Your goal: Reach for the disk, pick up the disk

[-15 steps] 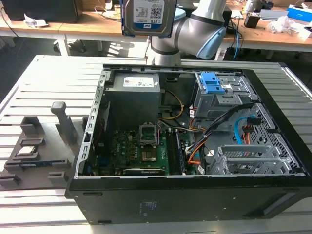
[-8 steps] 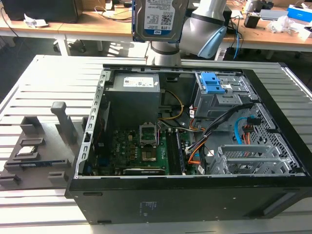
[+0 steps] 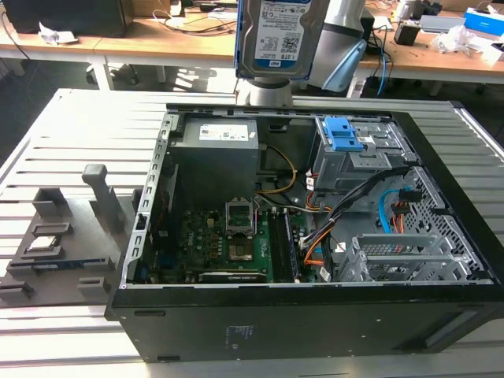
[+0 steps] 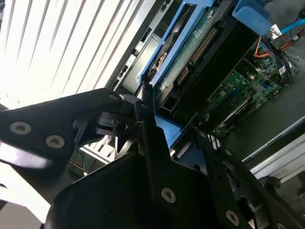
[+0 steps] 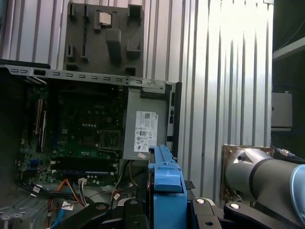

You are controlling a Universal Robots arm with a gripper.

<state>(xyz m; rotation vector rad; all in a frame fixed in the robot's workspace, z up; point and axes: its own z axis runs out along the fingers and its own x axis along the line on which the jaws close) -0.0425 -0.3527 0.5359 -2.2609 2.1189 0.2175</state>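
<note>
The disk (image 3: 279, 35), a silver drive with a white-and-blue label, hangs upright in the air above the back edge of the open computer case. In the second wrist view my gripper (image 4: 174, 136) is shut on it. The black fingers (image 4: 145, 119) clamp the blue side rail, and the disk (image 4: 190, 57) reaches away from them with its green circuit board showing. In the first wrist view the blue rail (image 5: 167, 186) stands edge-on above the gripper body. In the exterior view the arm (image 3: 346, 39) rises behind the drive, and the fingers are out of view above the picture's top edge.
The open black computer case (image 3: 299, 315) lies on a slatted metal table (image 3: 79, 126). Inside are a motherboard (image 3: 228, 244), a power supply (image 3: 216, 146) and a drive cage with a bare blue bracket (image 3: 344, 134). A grey fixture block (image 3: 63, 236) sits at the exterior view's left.
</note>
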